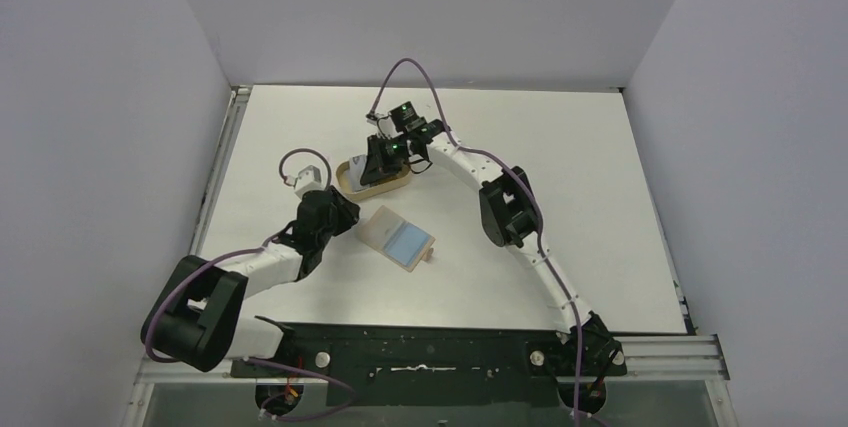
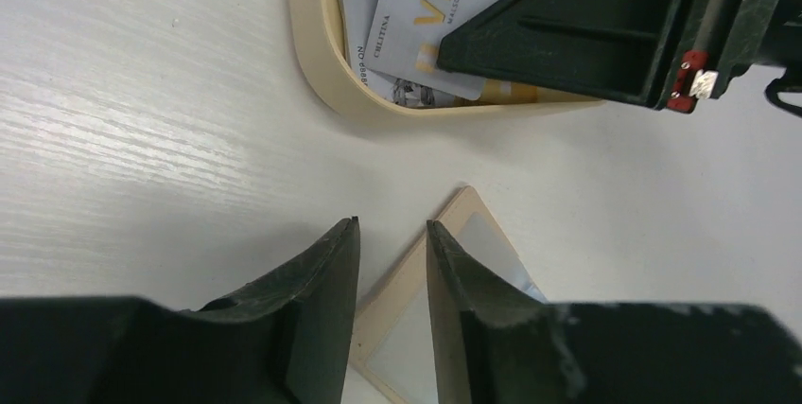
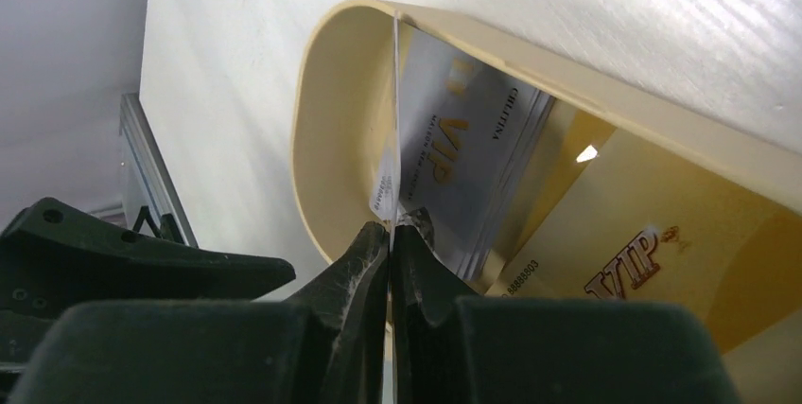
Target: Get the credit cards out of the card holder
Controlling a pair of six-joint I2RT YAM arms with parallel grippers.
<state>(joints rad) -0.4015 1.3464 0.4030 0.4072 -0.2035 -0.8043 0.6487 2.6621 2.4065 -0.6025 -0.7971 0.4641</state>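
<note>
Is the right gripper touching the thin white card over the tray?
Touching. The right wrist view shows the right gripper closed on the thin white card, seen edge-on above the tray.

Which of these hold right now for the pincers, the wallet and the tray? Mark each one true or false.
1. The right pincer is shut on a thin card over the oval tray. True.
2. The card holder lies folded shut. False: it lies open on the table, with a light blue card showing in it.
3. The left pincer is clamped on the card holder. False: it is open, with one corner of the holder showing between its fingers.
4. The oval tray holds cards printed VIP. True.
5. The oval tray lies nearer the arm bases than the card holder. False: the tray is the farther one.
</note>
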